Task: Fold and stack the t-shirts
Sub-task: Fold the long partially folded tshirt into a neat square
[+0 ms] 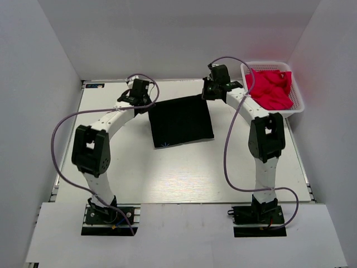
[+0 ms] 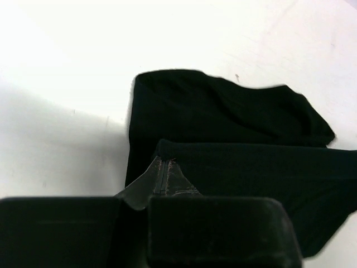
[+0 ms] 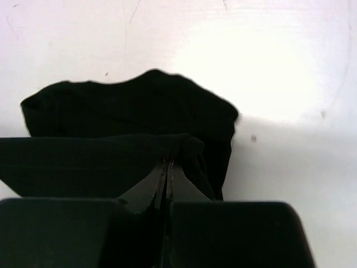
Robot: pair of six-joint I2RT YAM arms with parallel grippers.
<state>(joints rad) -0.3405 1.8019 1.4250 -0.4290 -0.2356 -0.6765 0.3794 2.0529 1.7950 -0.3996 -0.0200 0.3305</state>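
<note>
The black t-shirt (image 1: 181, 120) lies partly folded on the white table, roughly square from above. My left gripper (image 1: 141, 99) is shut on its far left corner; in the left wrist view the fingers (image 2: 162, 177) pinch a lifted fold of the black cloth (image 2: 234, 123). My right gripper (image 1: 212, 92) is shut on the far right corner; in the right wrist view the fingers (image 3: 167, 178) pinch the raised edge of the cloth (image 3: 128, 106). Pinkish-red t-shirts (image 1: 271, 88) lie bunched in a basket at the back right.
A white basket (image 1: 297, 106) stands at the table's far right corner, beside the right arm. White walls close in the table on the left, back and right. Purple cables loop from both arms over the table.
</note>
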